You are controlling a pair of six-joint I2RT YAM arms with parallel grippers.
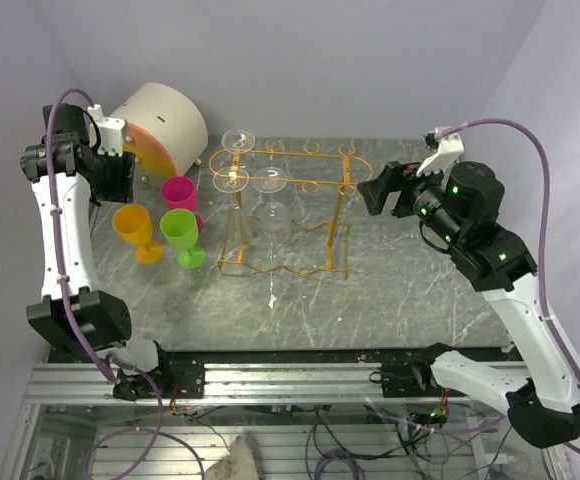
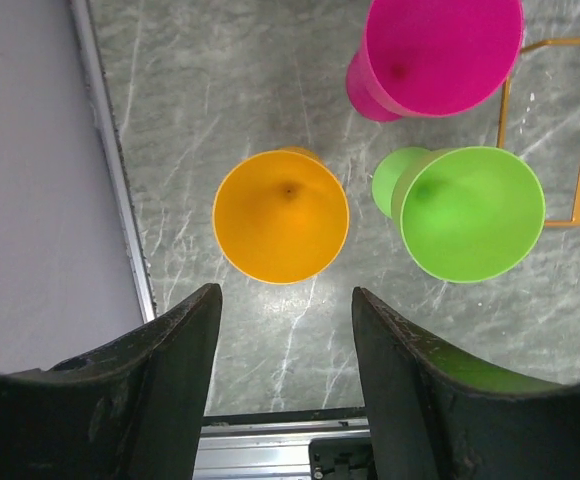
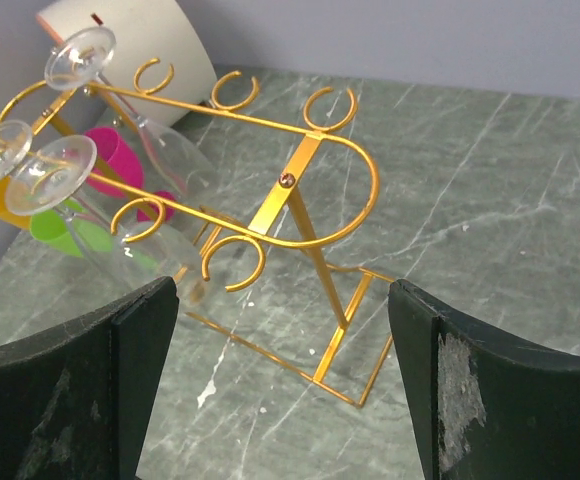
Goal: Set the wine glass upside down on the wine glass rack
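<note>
The gold wire wine glass rack (image 1: 315, 185) stands mid-table. Three clear wine glasses hang upside down from its left hooks: one at the back (image 1: 238, 140) and two in front (image 1: 232, 181) (image 1: 270, 181). In the right wrist view the rack (image 3: 300, 170) and the glass feet (image 3: 78, 55) (image 3: 50, 175) lie ahead of my open, empty right gripper (image 3: 282, 290). My right gripper (image 1: 378, 190) hovers just right of the rack. My left gripper (image 2: 285, 300) is open and empty, high above an upright orange stemmed cup (image 2: 281, 215). In the top view that gripper (image 1: 118, 178) is at the far left.
A pink stemmed cup (image 1: 179, 192) and a green one (image 1: 179, 228) stand upright next to the orange cup (image 1: 130, 222), left of the rack. A beige drum-shaped box (image 1: 165, 120) lies at the back left. The table's left rail (image 2: 110, 160) runs close beside the cups.
</note>
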